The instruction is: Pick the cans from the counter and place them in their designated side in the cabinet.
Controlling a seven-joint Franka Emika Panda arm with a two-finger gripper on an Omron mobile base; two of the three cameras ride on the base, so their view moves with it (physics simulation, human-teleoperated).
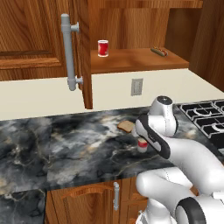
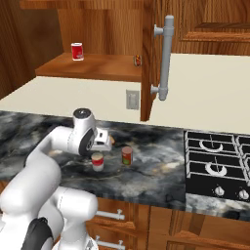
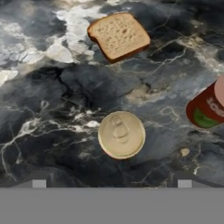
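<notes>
— Two cans on the counter [image 2: 161, 168]?
— Yes, both standing upright on the dark marbled stone. Pale can [image 2: 97, 161] with a red top band, seen from above in the hand view as a round tan lid [image 3: 121, 134]. Red can with a green label [image 2: 127, 156] just beside it, apart, toward the stove; cut by the right edge of the hand view [image 3: 209, 109].
— Gripper [image 2: 101, 141]?
— Hovering above the pale can, pointing down. Fingertips [image 3: 38, 183] low at the bottom corners of the hand view, set wide, one on each side of the lid, holding nothing. Parted, then, though the tips are small and dim, so probably rather than certainly.
— Other items on the counter?
— One slice of bread [image 3: 119, 36], lying flat, beyond the pale can toward the wall; also visible past the arm [image 1: 126, 126].
— Cabinet [image 1: 39, 39]?
— Door swung open, long grey bar handle [image 1: 68, 52] upright on its edge. Inner shelf [image 1: 135, 63] carrying a bright red can with a white rim [image 1: 103, 48] at one side and a small long item [image 1: 159, 52] at the other, too small to identify.
— Anything else?
— Stove [image 2: 217, 163] at the counter's right end; wall outlet [image 1: 137, 86] on the cream strip below the shelf.
</notes>
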